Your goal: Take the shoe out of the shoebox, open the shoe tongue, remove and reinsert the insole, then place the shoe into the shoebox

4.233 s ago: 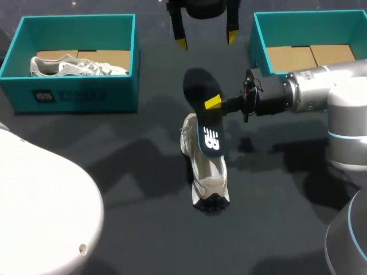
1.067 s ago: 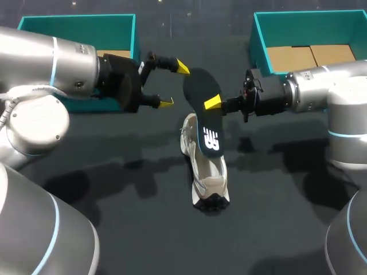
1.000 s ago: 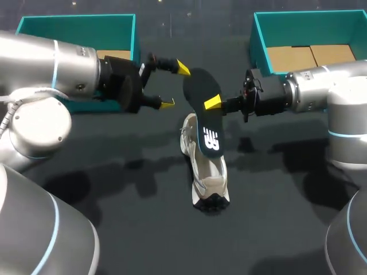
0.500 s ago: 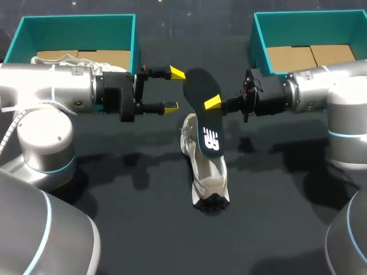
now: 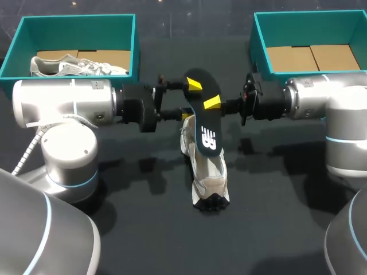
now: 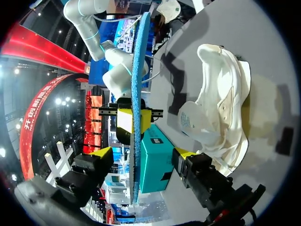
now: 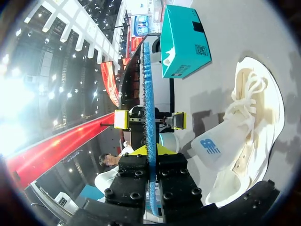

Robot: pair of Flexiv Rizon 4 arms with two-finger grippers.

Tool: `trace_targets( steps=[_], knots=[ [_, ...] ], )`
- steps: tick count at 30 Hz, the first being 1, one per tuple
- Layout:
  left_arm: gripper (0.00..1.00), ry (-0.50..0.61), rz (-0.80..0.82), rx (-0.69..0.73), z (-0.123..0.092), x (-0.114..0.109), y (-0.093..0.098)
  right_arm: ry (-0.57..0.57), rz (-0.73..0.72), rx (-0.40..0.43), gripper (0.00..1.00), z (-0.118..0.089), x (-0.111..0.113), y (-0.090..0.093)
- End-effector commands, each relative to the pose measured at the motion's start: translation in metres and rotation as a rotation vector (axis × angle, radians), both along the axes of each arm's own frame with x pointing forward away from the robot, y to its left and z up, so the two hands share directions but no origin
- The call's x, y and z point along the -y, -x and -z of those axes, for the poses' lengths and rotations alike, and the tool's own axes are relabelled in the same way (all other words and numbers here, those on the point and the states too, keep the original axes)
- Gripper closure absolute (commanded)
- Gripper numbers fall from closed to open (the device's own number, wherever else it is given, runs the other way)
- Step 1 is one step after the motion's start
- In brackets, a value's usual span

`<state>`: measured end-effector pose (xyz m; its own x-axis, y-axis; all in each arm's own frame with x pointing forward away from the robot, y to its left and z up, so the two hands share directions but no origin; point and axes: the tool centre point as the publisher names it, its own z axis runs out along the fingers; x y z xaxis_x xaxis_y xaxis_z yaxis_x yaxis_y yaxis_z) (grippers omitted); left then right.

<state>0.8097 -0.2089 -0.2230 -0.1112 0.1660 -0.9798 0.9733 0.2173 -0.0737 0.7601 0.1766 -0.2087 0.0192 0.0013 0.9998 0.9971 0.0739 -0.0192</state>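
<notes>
Our right gripper [image 5: 212, 103], arm level, clamps insole [image 5: 207, 130] above shoe [image 5: 210, 175]; our left gripper [image 5: 190, 101] straddles insole's far end, jaws seemingly apart.

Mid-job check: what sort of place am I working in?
Likely a shoe-handling test bench: left teal cardboard shoebox, right teal cardboard shoebox, white lace-up sneaker below a black insole.

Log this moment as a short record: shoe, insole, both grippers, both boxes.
shoe: lying on the table
insole: held flat above the shoe
right gripper: shut on the insole
left gripper: open, fingers either side of the insole, not touching
left shoebox: holds a second shoe
right shoebox: cardboard floor showing
</notes>
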Motion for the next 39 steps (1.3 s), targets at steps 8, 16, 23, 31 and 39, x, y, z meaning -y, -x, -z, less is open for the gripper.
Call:
trace_targets(
  steps=[8,16,23,31,39],
  knots=[
    [0.63,0.014,0.019,0.009,0.001,0.014,-0.002,0.000,0.024,-0.009,1.00,0.004,-0.004,0.002],
    [0.77,0.020,0.017,0.007,0.003,0.015,-0.003,-0.007,0.036,-0.012,1.00,0.005,-0.004,-0.003],
    [0.85,0.019,0.013,0.007,0.004,0.018,-0.004,-0.011,0.026,-0.014,1.00,0.005,-0.006,-0.007],
    [1.00,0.016,0.013,0.017,0.005,0.023,-0.004,-0.013,0.019,-0.020,1.00,0.005,-0.007,-0.009],
    [1.00,0.010,0.004,0.032,0.003,0.015,-0.003,0.000,0.024,0.010,0.00,0.007,0.009,-0.006]
  ],
)
